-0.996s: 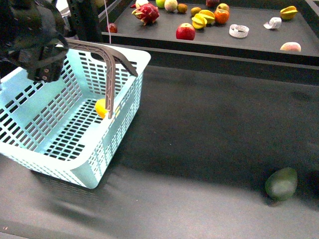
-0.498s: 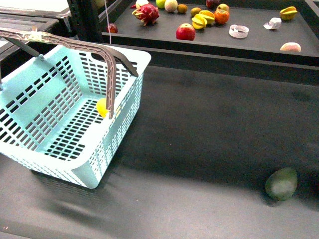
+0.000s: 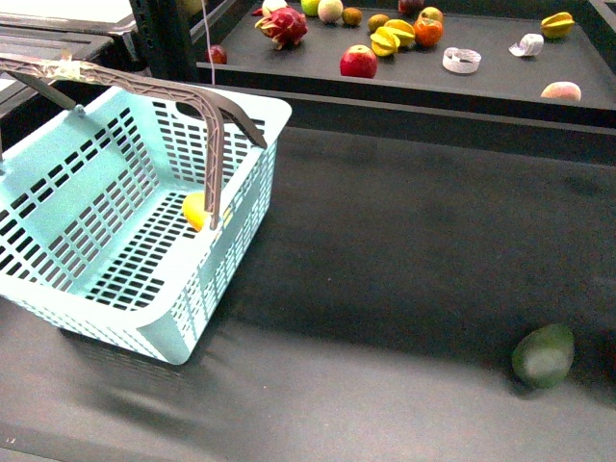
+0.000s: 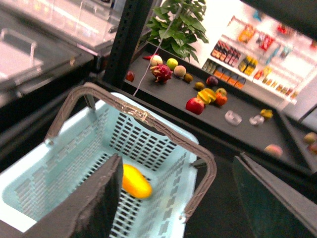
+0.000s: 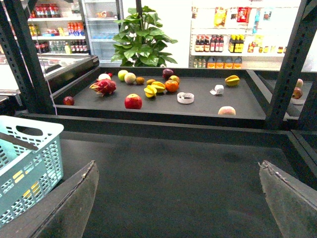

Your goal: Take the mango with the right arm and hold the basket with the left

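The light-blue basket (image 3: 115, 221) stands at the left of the dark table, its grey-brown handles (image 3: 214, 144) raised. The yellow-orange mango (image 3: 199, 210) lies inside it on the floor, near the right wall, partly behind a handle. In the left wrist view the basket (image 4: 64, 163) and the mango (image 4: 135, 181) lie below my left gripper (image 4: 181, 208), which is open, empty and held above the basket's near rim. My right gripper (image 5: 178, 208) is open and empty over bare table, with the basket's corner (image 5: 29, 163) off to one side. Neither arm shows in the front view.
A dark green oval fruit (image 3: 544, 355) lies at the table's front right. A raised shelf (image 3: 500, 82) behind holds an apple (image 3: 358, 62), a dragon fruit (image 3: 282, 25), star fruits (image 3: 393, 37) and several other fruits. Black rack posts (image 5: 25, 54) stand at the sides.
The left arm, over the basket's far left corner a second ago, has left the front view. The basket's second handle now shows raised. Basket and mango have not moved.
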Tool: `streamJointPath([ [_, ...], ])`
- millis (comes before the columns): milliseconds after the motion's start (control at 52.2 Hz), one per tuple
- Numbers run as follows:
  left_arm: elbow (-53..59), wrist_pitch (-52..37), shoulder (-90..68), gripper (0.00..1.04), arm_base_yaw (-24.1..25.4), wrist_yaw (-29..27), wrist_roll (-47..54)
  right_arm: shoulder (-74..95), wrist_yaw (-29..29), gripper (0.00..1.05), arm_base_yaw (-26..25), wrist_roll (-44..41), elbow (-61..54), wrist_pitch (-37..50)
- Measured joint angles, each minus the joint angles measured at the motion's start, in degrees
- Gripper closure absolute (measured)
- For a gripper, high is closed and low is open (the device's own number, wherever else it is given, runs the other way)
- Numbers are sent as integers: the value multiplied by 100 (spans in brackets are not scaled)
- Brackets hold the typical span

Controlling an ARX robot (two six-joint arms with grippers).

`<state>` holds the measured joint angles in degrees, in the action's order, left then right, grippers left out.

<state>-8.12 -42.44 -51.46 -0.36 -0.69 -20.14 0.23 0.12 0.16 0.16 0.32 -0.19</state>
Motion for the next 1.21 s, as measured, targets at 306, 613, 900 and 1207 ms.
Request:
streamJointPath([
  [306, 461, 621, 1128, 93, 20, 70, 1847, 0, 0, 8, 0, 0, 0, 0],
  [613, 691, 1213, 2085, 101, 20, 70, 1943, 0, 0, 8, 0, 0, 0, 0],
  [900, 693, 2188, 3101, 101, 20, 72, 1958, 0, 0, 8, 0, 0, 0, 2],
  [1207, 693, 2892, 3818, 101, 22, 70, 1967, 0, 0, 8, 0, 0, 0, 2],
])
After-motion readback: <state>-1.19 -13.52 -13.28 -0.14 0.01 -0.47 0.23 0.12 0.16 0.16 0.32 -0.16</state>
